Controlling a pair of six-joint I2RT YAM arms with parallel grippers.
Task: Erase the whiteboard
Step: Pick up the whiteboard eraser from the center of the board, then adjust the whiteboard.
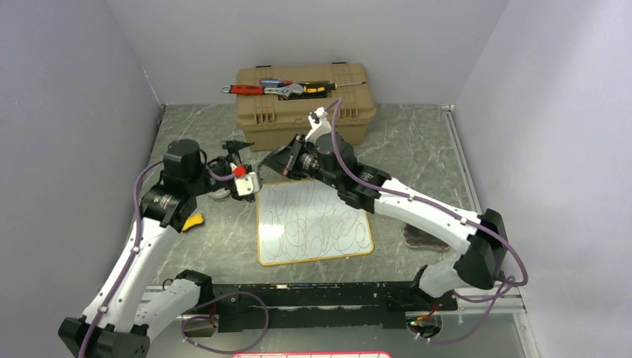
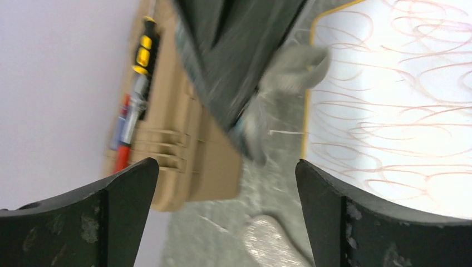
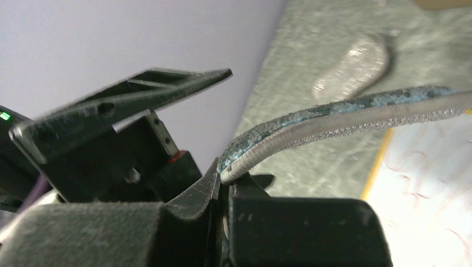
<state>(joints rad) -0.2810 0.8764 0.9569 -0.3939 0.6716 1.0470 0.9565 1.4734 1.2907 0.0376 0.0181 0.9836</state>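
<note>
The whiteboard (image 1: 314, 221) lies flat mid-table, its yellow rim around a white face covered in reddish scribbles (image 2: 401, 105); its corner also shows in the right wrist view (image 3: 428, 189). My right gripper (image 3: 225, 181) is shut on one end of a thin grey-and-blue pad (image 3: 345, 114), which sticks out over the board's far left corner. From above, that gripper (image 1: 274, 159) hangs just beyond the board's far edge. My left gripper (image 2: 225, 167) is open with nothing between its fingers, close to the left of the right one (image 1: 246, 165).
A tan toolbox (image 1: 302, 104) with a wrench and screwdrivers (image 1: 276, 89) on its lid stands at the back. A grey oval pad (image 2: 267, 239) lies on the table left of the board. A dark oval pad (image 1: 419, 236) lies under the right arm. Walls close both sides.
</note>
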